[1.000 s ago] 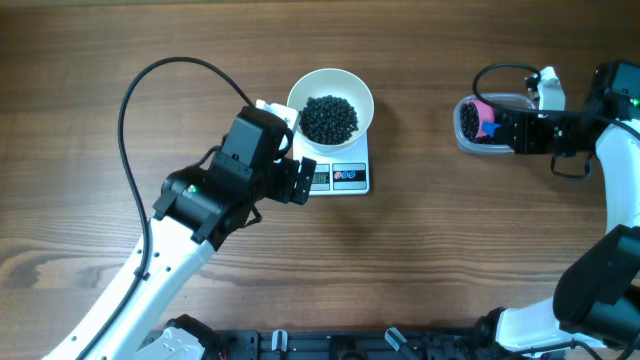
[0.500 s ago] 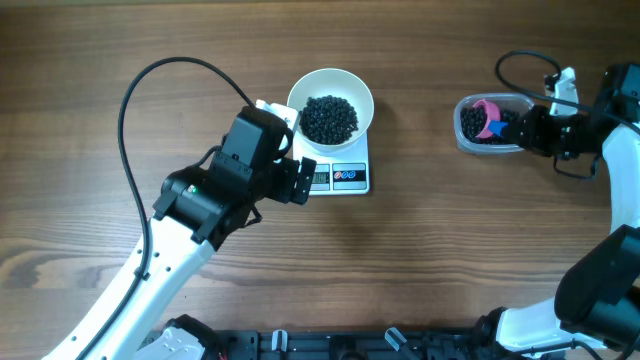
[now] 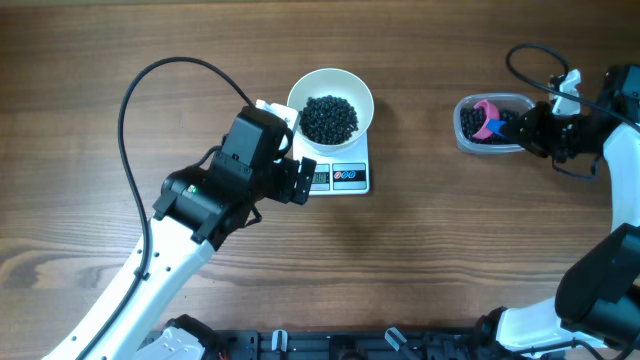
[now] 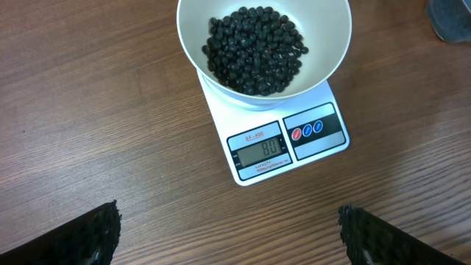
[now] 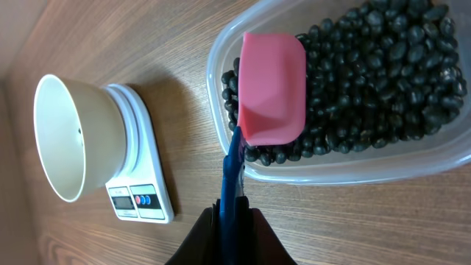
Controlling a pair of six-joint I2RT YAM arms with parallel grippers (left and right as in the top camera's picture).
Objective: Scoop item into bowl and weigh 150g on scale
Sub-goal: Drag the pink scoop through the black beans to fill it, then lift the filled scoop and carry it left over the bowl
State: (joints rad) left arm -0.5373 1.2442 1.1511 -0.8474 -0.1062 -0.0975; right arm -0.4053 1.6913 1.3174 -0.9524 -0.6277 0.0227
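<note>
Left gripper (image 4: 232, 237): jaws wide open, empty, above brown wooden table (image 4: 88, 132) near small flat white digital scale (image 4: 288, 116) | round white bowl (image 4: 190, 26): on scale, holding small round black pellets (image 4: 254, 48) | right gripper (image 5: 234, 230): jaws closed on blue handle (image 5: 234, 171) of pink plastic scoop (image 5: 271, 88), its head over pellets in clear plastic tub (image 5: 353, 173), well apart from scale.
</note>
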